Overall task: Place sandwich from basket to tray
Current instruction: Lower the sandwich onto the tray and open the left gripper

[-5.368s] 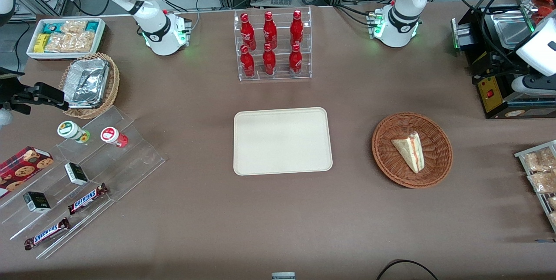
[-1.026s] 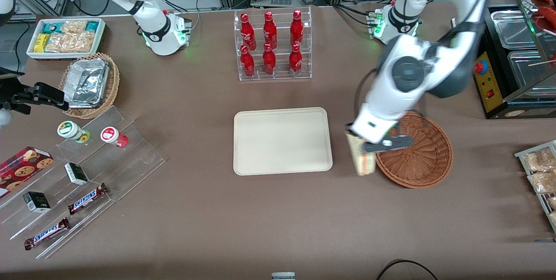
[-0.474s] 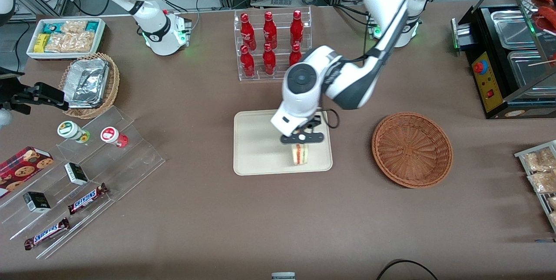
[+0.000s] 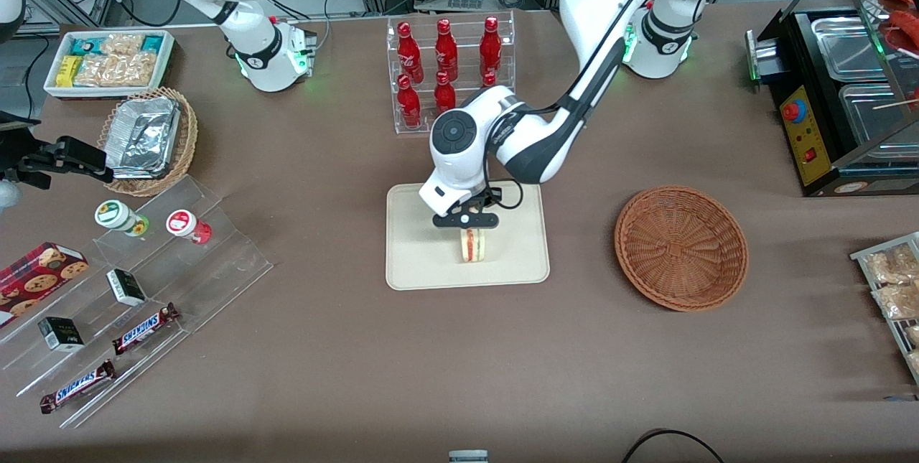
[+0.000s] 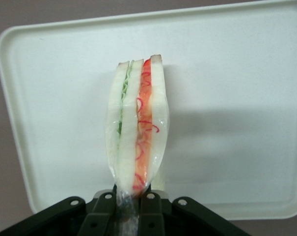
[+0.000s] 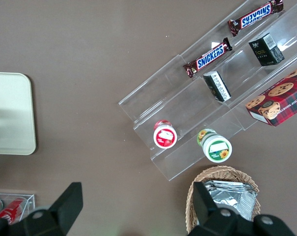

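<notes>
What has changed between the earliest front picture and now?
The sandwich has left the basket: the claw took hold of it, carried it toward the parked arm's end of the table, and now holds it over the tray, not yet released. Basket, tray and cola bottles have not moved.

The gripper (image 4: pixel 467 225) holds the sandwich (image 4: pixel 472 245) over the tray (image 4: pixel 423 262).
</notes>
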Motion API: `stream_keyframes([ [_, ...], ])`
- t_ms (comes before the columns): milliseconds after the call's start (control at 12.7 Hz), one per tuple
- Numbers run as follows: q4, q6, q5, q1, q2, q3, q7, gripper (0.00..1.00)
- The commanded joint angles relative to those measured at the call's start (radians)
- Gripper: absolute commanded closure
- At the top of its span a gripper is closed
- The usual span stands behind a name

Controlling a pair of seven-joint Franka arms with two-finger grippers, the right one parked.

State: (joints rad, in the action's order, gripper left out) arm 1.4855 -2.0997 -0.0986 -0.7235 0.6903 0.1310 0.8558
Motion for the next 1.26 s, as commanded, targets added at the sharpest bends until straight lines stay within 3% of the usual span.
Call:
stream_keyframes([
  [0,-0.033,-0.005,-0.02,-0.03,0.028,-0.014,0.042,1.0],
  [158,-0.031,-0.005,-0.02,-0.03,0.029,-0.014,0.043,1.0],
  [237,-0.031,-0.005,-0.02,-0.03,0.031,-0.014,0.042,0.73],
  [316,-0.031,-0.005,-0.02,-0.03,0.041,-0.014,0.042,0.34],
  [553,-0.03,-0.003,-0.021,-0.042,0.041,-0.016,0.042,0.04],
  [789,-0.033,0.016,-0.016,-0.031,-0.02,-0.025,0.043,0.01],
  [1184,-0.097,0.127,-0.003,-0.03,-0.113,-0.126,0.113,0.01],
])
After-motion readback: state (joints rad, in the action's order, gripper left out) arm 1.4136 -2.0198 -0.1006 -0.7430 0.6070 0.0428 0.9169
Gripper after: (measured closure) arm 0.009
